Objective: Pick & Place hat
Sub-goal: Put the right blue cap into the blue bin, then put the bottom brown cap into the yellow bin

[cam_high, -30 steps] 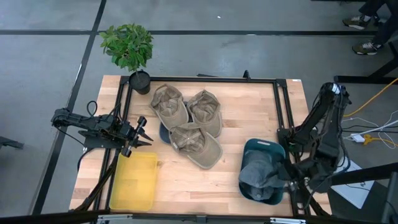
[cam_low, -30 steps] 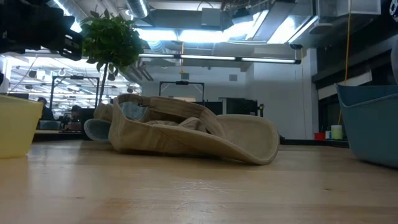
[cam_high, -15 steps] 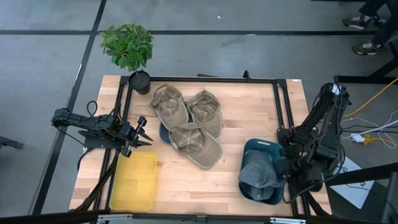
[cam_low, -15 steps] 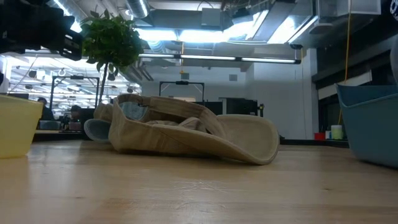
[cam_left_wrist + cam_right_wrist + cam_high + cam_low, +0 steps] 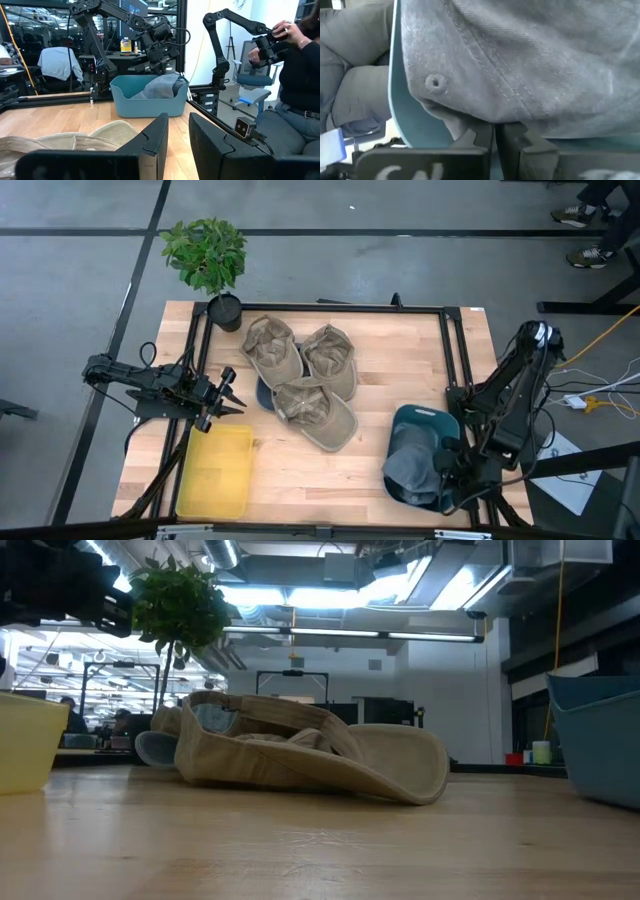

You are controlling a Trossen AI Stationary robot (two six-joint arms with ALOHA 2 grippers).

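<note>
Right gripper (image 5: 447, 472) sits low at the near right corner of the counter (image 5: 400, 370), its fingers pressed together on the edge of the grey hat (image 5: 412, 463) (the right wrist view shows grey fabric filling the frame, fingers nearly touching beneath it). The grey hat lies in the teal bin (image 5: 432, 420).

Left gripper (image 5: 228, 392) hangs off the left side of the counter, well apart from the teal bin, pointing toward the tan hats; fingers stand a narrow gap apart, holding nothing (seen in the left wrist view).

Three tan hats (image 5: 300, 375) lie clustered mid-counter, well to the left of the teal bin, overlapping one another, with a dark blue brim showing under them. The nearest tan hat (image 5: 310, 755) fills the middle of the low view.

Yellow bin (image 5: 215, 472) sits at the counter's near left corner, across the counter from the teal bin. A potted plant (image 5: 207, 255) stands at the far left corner.

A person (image 5: 297, 65) sits beyond the teal bin.
</note>
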